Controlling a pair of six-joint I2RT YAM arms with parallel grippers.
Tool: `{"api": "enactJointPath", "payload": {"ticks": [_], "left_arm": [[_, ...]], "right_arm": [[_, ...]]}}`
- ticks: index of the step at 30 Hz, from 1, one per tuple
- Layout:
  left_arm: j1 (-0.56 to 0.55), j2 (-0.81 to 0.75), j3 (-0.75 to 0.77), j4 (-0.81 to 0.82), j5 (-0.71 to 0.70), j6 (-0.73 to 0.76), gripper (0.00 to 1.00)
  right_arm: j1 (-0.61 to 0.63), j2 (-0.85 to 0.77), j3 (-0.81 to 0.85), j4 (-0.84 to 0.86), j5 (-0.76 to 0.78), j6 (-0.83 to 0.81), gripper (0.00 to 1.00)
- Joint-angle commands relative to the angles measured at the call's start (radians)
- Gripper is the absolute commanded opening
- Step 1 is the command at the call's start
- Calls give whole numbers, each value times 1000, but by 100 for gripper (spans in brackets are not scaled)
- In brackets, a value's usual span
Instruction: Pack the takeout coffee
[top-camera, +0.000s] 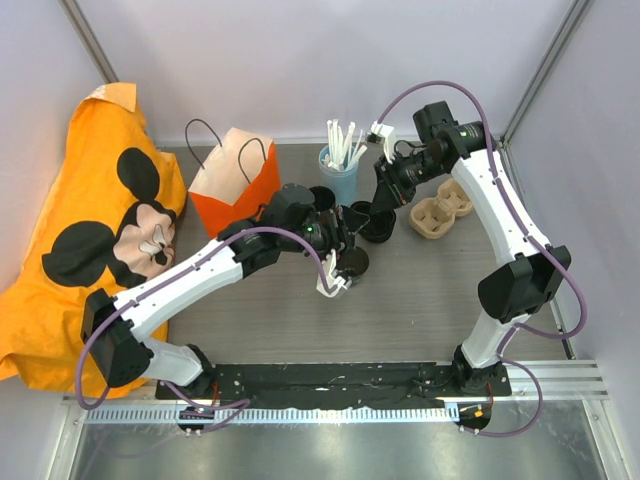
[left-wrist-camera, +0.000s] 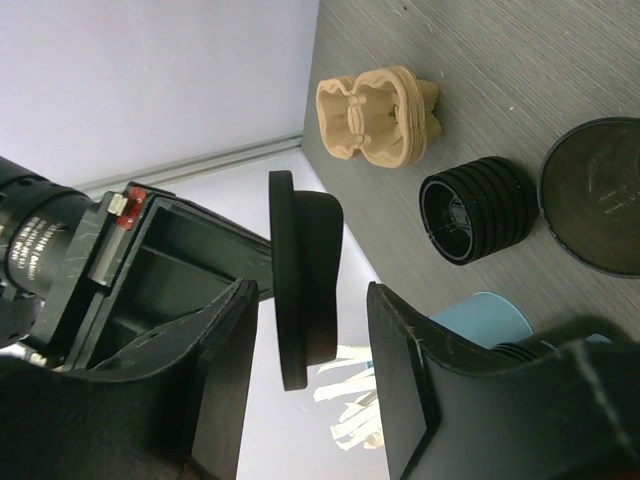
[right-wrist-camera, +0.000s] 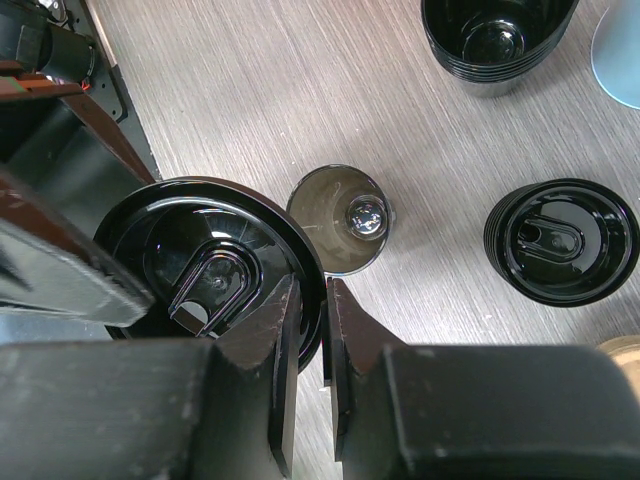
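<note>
Grey wood-grain counter (top-camera: 420, 290) between pale walls. Task item: one glossy black plastic lid (right-wrist-camera: 210, 260), round, with a raised rim and an oval sip slot. It is held clear of the counter above its middle, near one single open cup (right-wrist-camera: 340, 220) standing upright.

Right tool (right-wrist-camera: 308, 290): fingers nearly together, pinching the lid's rim.

Left tool (left-wrist-camera: 310, 290): fingers spread wide and gripping nothing. The lid appears edge-on between them, with a gap on each side.

Also present, one of each:
- a lid stack (right-wrist-camera: 560, 255)
- a cup stack (right-wrist-camera: 495, 40) of ribbed black cups
- a pulp carrier (left-wrist-camera: 375, 115) at the right
- a blue tumbler (top-camera: 340, 180) of white sticks (top-camera: 342, 140) at the far edge
- an orange paper bag (top-camera: 235, 190), far left
- an orange cartoon-print cloth (top-camera: 90, 230) on the left wall
</note>
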Motion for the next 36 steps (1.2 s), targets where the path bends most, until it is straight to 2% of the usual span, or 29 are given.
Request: {"api": "enactJointPath", "payload": {"ticks": [1, 3, 4, 9, 12, 13, 16, 17, 19, 20, 22, 23, 25, 26, 27, 29, 30, 31, 32, 33, 34, 35, 36], "left_arm": [[-9, 11, 17, 32, -13, -20, 51], [-10, 11, 16, 32, -28, -20, 46], [-12, 12, 14, 35, -32, -21, 40], [-14, 17, 13, 63, -69, -48, 29], [-18, 23, 16, 92, -100, -91, 17], [-18, 25, 16, 101, -109, -108, 10], [-27, 25, 8, 158, -150, -186, 0], [-32, 25, 4, 208, -182, -241, 0], [-40, 26, -18, 277, -226, -296, 0], [-44, 25, -28, 364, -274, -365, 0], [-47, 32, -56, 483, -336, -428, 0], [-47, 37, -71, 609, -368, -463, 0], [-49, 58, -68, 754, -477, -569, 0], [-49, 69, -43, 785, -523, -605, 0], [-50, 80, -24, 804, -587, -679, 0], [-52, 112, 48, 825, -644, -747, 0], [-50, 123, 71, 827, -663, -772, 0], [-53, 149, 94, 845, -698, -809, 0], [-60, 163, 132, 861, -713, -826, 0], [-61, 175, 151, 877, -730, -843, 0], [-75, 205, 172, 902, -758, -867, 0], [-82, 219, 215, 913, -772, -872, 0], [-92, 241, 237, 931, -787, -875, 0]], "right_arm": [[-2, -57, 29, 25, -31, 10, 19], [-3, -58, 29, 25, -32, 10, 20], [-2, -60, 28, 25, -31, 10, 19], [-2, -66, 28, 25, -31, 11, 19], [-2, -71, 32, 25, -31, 14, 20], [-2, -75, 37, 25, -31, 17, 21], [-9, -89, 54, 31, -38, 28, 33], [-17, -94, 67, 42, -57, 37, 42], [-55, -104, 84, 62, -84, 78, 54], [-77, -115, 100, 89, -127, 100, 63], [-179, -130, 101, 140, -205, 152, 71], [-218, -146, 89, 201, -324, 216, 79], [-320, -166, 46, 305, -466, 317, 84], [-401, -189, -18, 460, -547, 458, 84], [-422, -201, -67, 574, -643, 576, 84], [-430, -229, -185, 824, -650, 745, 85], [-430, -258, -222, 886, -650, 790, 85], [-422, -279, -318, 1106, -647, 863, 86], [-416, -298, -380, 1275, -638, 1145, 86], [-417, -328, -446, 1497, -588, 1309, 87], [-417, -335, -571, 1964, -565, 1511, 92], [-422, -327, -601, 2166, -539, 1679, 93], [-431, -269, -610, 2318, -517, 1981, 93]]}}
